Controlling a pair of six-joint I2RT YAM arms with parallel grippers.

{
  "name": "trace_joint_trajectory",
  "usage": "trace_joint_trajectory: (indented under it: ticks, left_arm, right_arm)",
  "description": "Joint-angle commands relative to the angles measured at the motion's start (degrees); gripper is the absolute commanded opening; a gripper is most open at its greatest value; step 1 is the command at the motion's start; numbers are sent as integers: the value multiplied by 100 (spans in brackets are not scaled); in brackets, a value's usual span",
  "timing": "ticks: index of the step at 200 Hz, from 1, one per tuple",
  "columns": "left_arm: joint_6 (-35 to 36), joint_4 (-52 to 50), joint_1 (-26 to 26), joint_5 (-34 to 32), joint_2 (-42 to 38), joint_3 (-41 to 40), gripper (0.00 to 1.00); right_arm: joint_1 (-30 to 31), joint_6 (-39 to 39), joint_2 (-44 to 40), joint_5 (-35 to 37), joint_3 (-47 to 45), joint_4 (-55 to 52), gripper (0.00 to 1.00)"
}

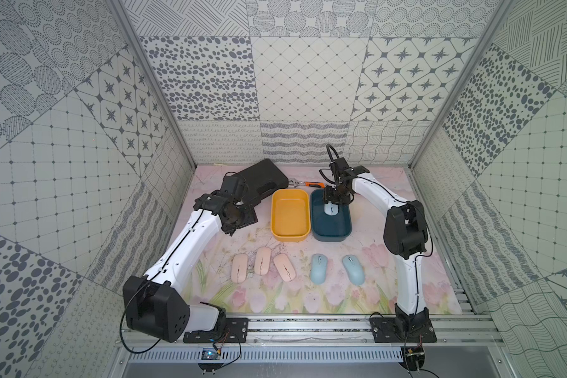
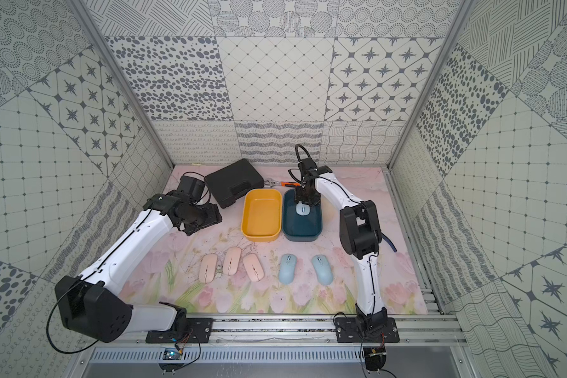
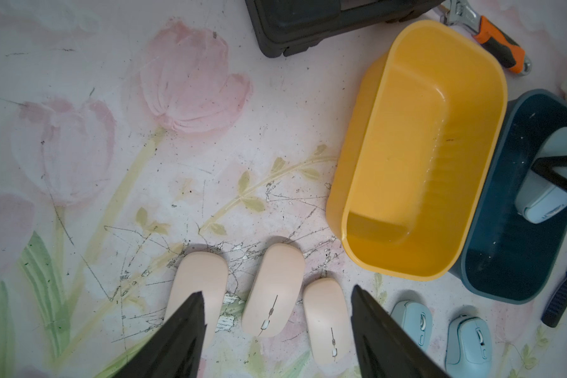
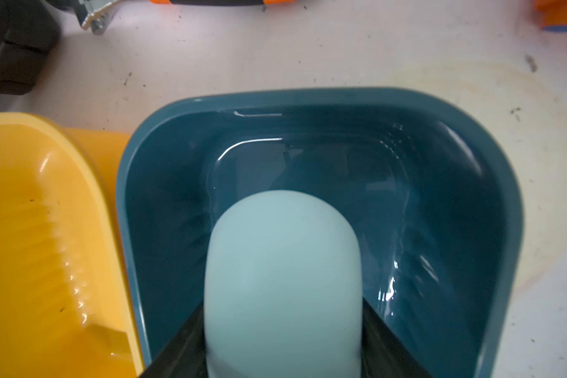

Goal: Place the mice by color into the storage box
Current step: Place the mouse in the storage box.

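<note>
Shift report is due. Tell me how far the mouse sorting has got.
Done: nothing released yet; the yellow box is empty. In hand: the right gripper is shut on one light blue mouse in the teal box. Left: two blue mice and three pink mice lie on the mat; the left gripper, fingers apart, holds nothing.

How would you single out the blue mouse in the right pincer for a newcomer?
Find the two bins side by side mid-table, yellow bin and dark teal bin. Over the teal one's far end the right pincer is shut on a light blue mouse. The other two blue mice lie loose on the mat nearer the robot; only this one is gripped.
</note>
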Motion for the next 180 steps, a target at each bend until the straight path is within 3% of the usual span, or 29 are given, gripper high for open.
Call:
trace_joint_trajectory:
  ticks: [1,94,120,180]
  left_arm:
    - [-15,-83,-6,-1,81,156,74]
    - [-12,-100,-2,-50,74,114,74]
    - [14,-98,-5,-42,51,114,75]
    - [42,-111,-7,-58,-4,129,76]
  right_arm:
    - [34,-170,124,75,442,-183,60]
    - [34,-225,664,121,548,-45,63]
    - [21,-231,753,35,675,-10,72]
    - [15,-293,449,40,1075,-379,78]
